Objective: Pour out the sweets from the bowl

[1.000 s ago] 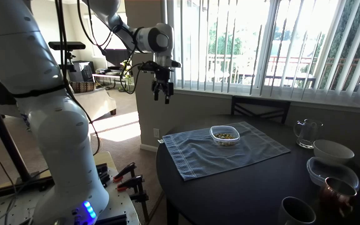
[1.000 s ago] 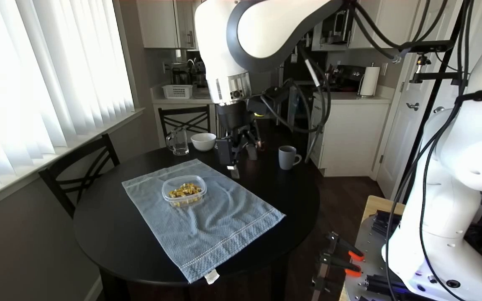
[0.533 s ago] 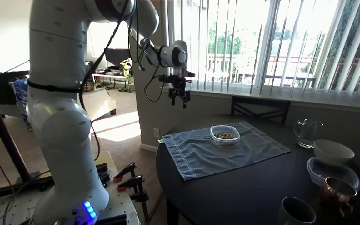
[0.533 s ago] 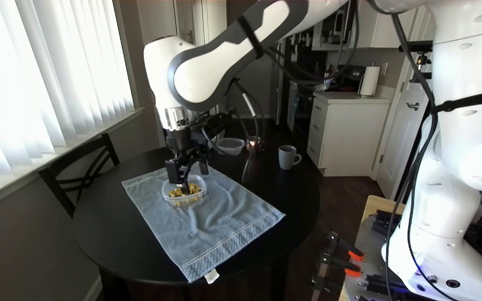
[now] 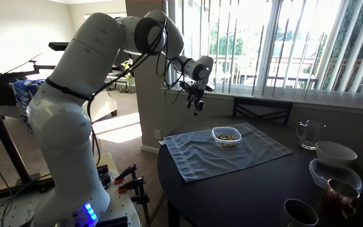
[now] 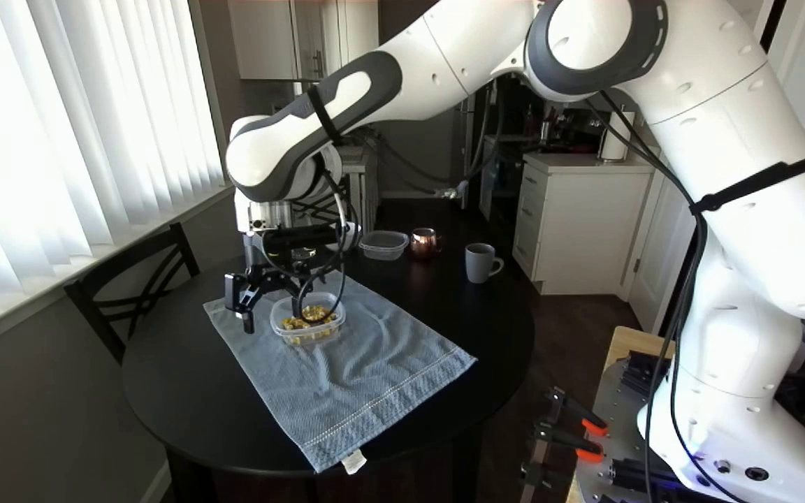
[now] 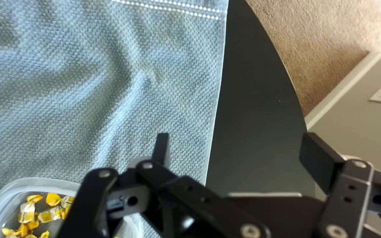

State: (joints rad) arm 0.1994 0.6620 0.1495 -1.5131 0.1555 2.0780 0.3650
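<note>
The bowl is a translucent, squarish plastic container on the blue-grey towel, in both exterior views (image 5: 231, 141) (image 6: 308, 332). The sweets (image 5: 226, 137) inside it are small pieces in yellow and white wrappers (image 6: 316, 314). In the wrist view the bowl's rim (image 7: 35, 183) and some sweets (image 7: 50, 211) show at the lower left, partly hidden by a finger. My gripper (image 5: 193, 109) is open and empty, tilted, above the table and apart from the bowl. Its fingers (image 6: 273, 316) overlap the bowl's left side in an exterior view. In the wrist view the jaws (image 7: 238, 148) span the towel's edge and bare table.
The towel (image 5: 197, 157) lies on a dark round table (image 5: 232, 189). A glass mug (image 5: 310, 135), white bowl (image 5: 336, 153), clear container (image 5: 321, 175), copper mug (image 5: 340, 197) and grey mug (image 6: 479, 263) stand around the table. Chairs (image 6: 144, 279) and window blinds (image 6: 95, 140) are close by.
My arm has reached out and down over the table, toward the bowl and the window side. The gripper has turned and tilted. The bowl and sweets have not moved.
</note>
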